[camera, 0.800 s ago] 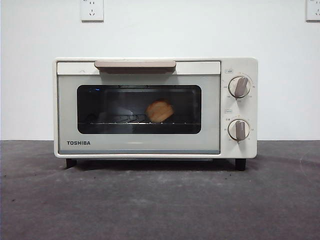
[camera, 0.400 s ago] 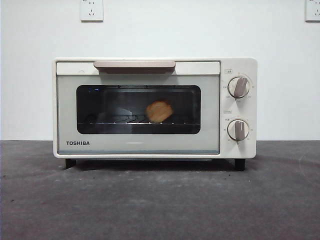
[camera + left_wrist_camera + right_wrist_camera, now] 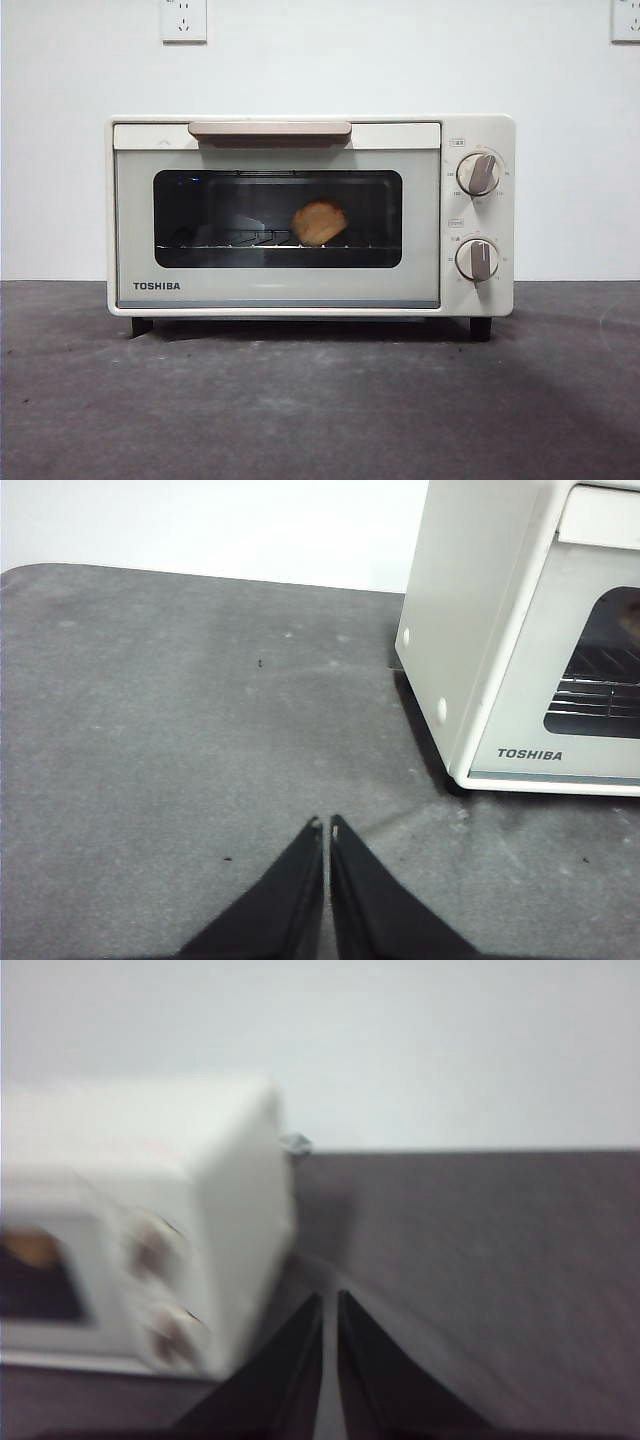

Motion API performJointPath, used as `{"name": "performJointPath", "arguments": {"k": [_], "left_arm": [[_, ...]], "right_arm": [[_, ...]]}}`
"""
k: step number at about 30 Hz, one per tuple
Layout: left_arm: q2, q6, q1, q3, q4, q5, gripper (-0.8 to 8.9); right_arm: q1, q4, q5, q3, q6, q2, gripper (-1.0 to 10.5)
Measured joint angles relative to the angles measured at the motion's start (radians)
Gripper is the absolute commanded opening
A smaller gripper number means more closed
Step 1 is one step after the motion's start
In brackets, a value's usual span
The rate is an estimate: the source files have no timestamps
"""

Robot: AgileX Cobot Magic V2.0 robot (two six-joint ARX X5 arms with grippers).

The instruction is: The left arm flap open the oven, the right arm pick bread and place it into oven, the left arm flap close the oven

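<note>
- I see the oven on the grey desk, toward its rear edge, door shut.
- The bread sits on the wire rack inside, behind the glass window.
- My left gripper hangs clenched and empty above bare desk, beside the oven's side wall.
- My right gripper, likewise clenched and empty, hangs off the knob-side corner; that view is blurred.

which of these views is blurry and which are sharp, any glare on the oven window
Right wrist view: motion-blurred, the cream-white boxy toaster oven smeared. Left wrist view: sharp, logo readable. Front view: sharp, faint reflections on the dark glass window, yet the golden-brown bread piece shows clearly on the rack; soft shadow under the oven.
</note>
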Motion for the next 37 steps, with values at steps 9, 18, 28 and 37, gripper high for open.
{"name": "performJointPath", "arguments": {"k": [9, 18, 28, 37], "left_arm": [[0.0, 0.0, 0.0, 0.0, 0.0, 0.0, 0.19], [0.0, 0.0, 0.0, 0.0, 0.0, 0.0, 0.19], [0.0, 0.0, 0.0, 0.0, 0.0, 0.0, 0.19], [0.0, 0.0, 0.0, 0.0, 0.0, 0.0, 0.19]], "right_arm": [[-0.109, 0.05, -0.005, -0.283, -0.037, -0.144, 0.2], [-0.121, 0.05, -0.01, -0.283, -0.06, -0.162, 0.2], [-0.121, 0.057, -0.009, -0.285, -0.062, -0.162, 0.2], [-0.121, 0.057, -0.009, -0.285, -0.062, -0.162, 0.2]]}}
